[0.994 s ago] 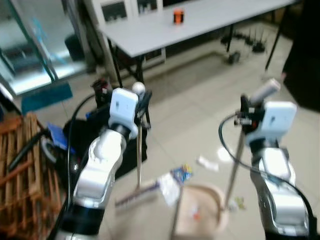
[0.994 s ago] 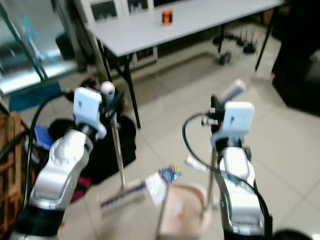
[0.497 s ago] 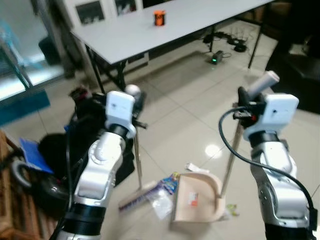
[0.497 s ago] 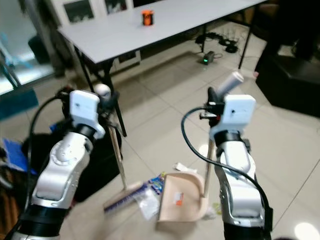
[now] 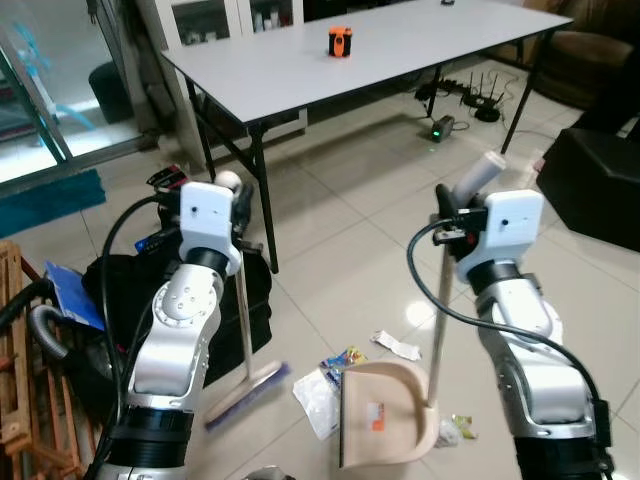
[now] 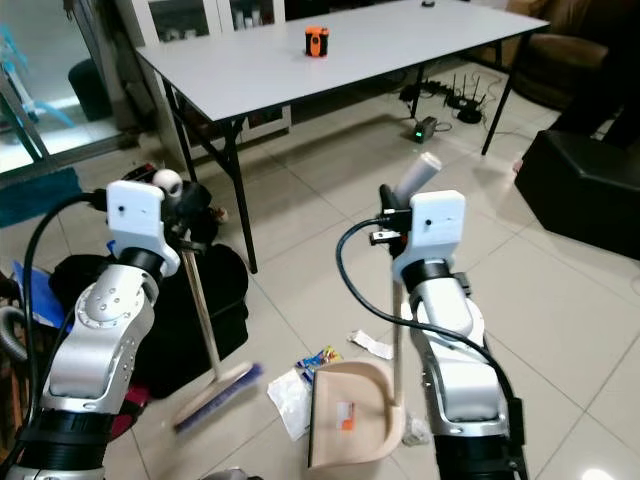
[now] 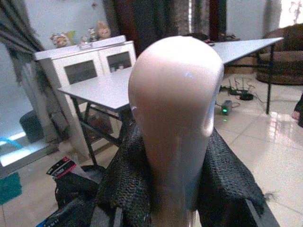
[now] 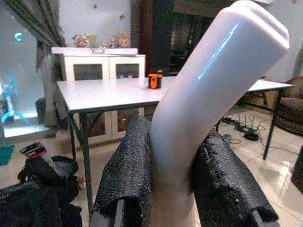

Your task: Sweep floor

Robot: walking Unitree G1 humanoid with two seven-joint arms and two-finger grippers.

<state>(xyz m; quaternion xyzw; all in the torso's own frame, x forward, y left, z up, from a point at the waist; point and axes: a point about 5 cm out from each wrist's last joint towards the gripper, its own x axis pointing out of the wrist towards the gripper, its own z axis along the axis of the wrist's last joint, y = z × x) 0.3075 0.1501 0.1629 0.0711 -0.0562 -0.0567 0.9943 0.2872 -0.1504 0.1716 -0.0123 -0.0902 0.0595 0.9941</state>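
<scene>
Floor [image 5: 350, 190]: pale tiles, litter [image 5: 318, 385] scattered beside the dustpan [image 5: 380, 425]. My left fingers [image 7: 128, 189] pinch the broom [image 5: 245, 385] near its rounded handle top, bristles down on the tiles. My right fingers [image 8: 128, 165] clamp the dustpan's handle, pan resting flat. Orange object [image 5: 340, 42] sits on the desk [image 5: 300, 60].

Bright indoor light, glare on floor tiles [image 5: 415, 315], slight blur, wrist closeups soft

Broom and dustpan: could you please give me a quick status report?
Left hand shut on broom, head on tiles. Right hand shut on dustpan handle, pan flat on floor. Wrappers between broom and pan; black bag beside the left arm.
</scene>
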